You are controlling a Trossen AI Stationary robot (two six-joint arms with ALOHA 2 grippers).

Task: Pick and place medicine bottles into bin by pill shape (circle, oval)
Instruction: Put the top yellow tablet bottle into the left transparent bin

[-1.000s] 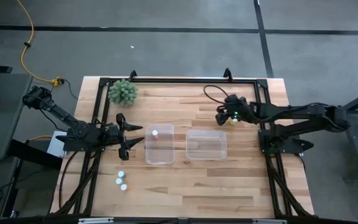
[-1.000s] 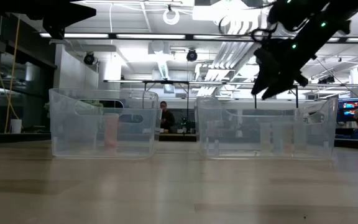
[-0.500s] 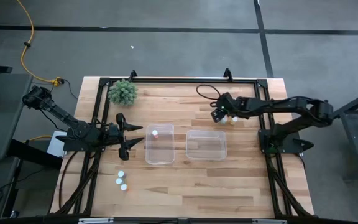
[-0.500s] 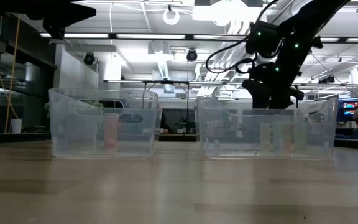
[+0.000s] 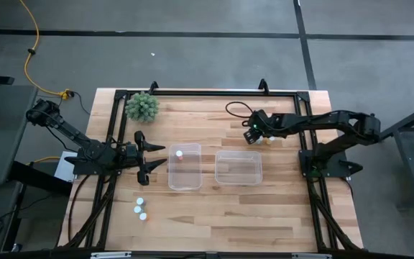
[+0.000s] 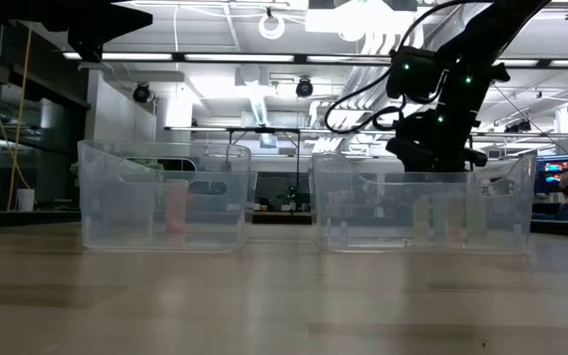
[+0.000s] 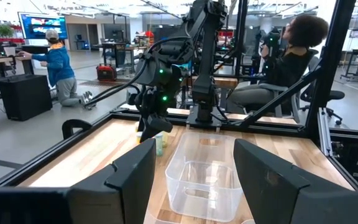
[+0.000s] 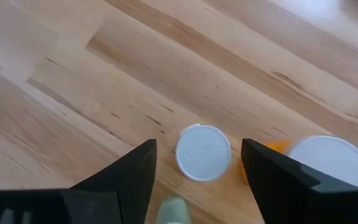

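Several small white-capped bottles stand on the table. Two or three (image 5: 268, 139) stand behind the right clear tub (image 5: 238, 167), one (image 5: 180, 153) stands in the left clear tub (image 5: 184, 166), and three (image 5: 139, 209) stand near the front left. My right gripper (image 5: 253, 134) points down over the far group. In the right wrist view it (image 8: 197, 148) is open, with one finger on each side of a white cap (image 8: 202, 152), not touching it. An orange-bodied bottle (image 8: 322, 160) stands beside that one. My left gripper (image 5: 154, 158) waits open to the left of the left tub.
A green spiky ball plant (image 5: 142, 106) sits at the far left corner. The black frame rails (image 5: 207, 92) run along the table's edges. In the low view the right gripper (image 6: 432, 148) is behind the right tub (image 6: 422, 202). Bare wood lies in front of the tubs.
My right gripper has come down behind the right tub onto the far group of bottles. It has gone a little toward the table's left edge and tipped from a slant to point more nearly straight down.
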